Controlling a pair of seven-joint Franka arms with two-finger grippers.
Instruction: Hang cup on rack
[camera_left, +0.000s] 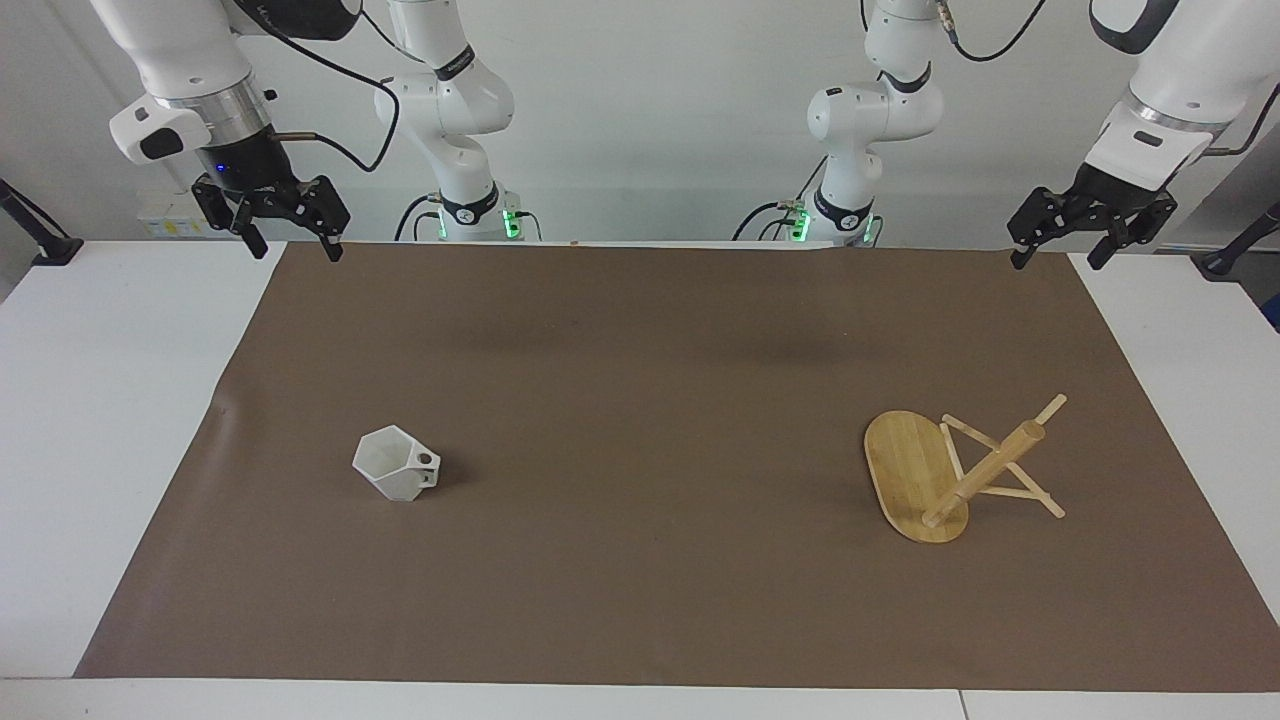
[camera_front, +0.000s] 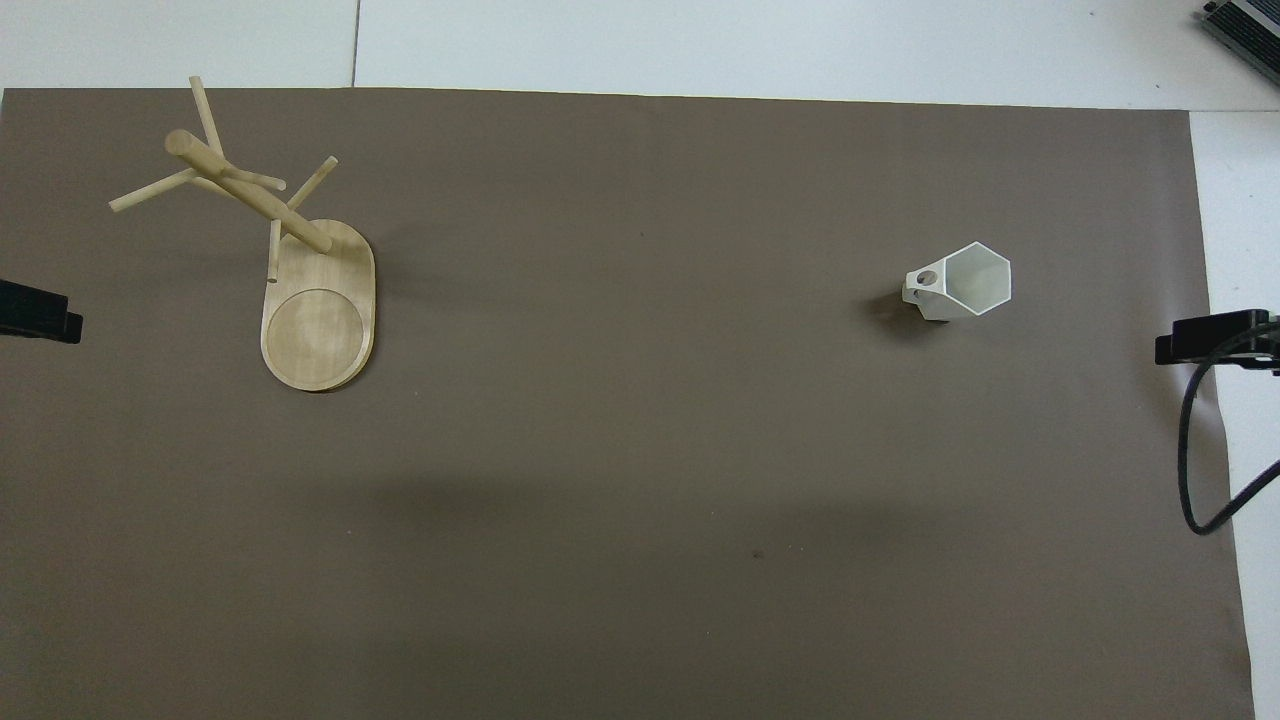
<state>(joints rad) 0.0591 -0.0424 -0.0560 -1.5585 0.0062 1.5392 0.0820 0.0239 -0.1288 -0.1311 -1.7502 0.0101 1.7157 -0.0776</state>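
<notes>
The white faceted cup (camera_left: 395, 463) (camera_front: 960, 282) stands on the brown mat toward the right arm's end, mouth up, its pierced handle pointing to the table's middle. The bamboo rack (camera_left: 915, 485) (camera_front: 318, 320) stands toward the left arm's end, with its post and thin pegs rising from the end of the oval base farther from the robots. My right gripper (camera_left: 298, 250) (camera_front: 1210, 338) hangs open over the mat's edge at its own end, well apart from the cup. My left gripper (camera_left: 1057, 262) (camera_front: 40, 312) hangs open over the mat's edge at its own end, holding nothing.
The brown mat (camera_left: 640, 380) covers most of the white table (camera_left: 100, 400). A black cable (camera_front: 1195, 450) loops down from the right gripper. A dark device (camera_front: 1245, 25) sits at the table's corner farthest from the robots, at the right arm's end.
</notes>
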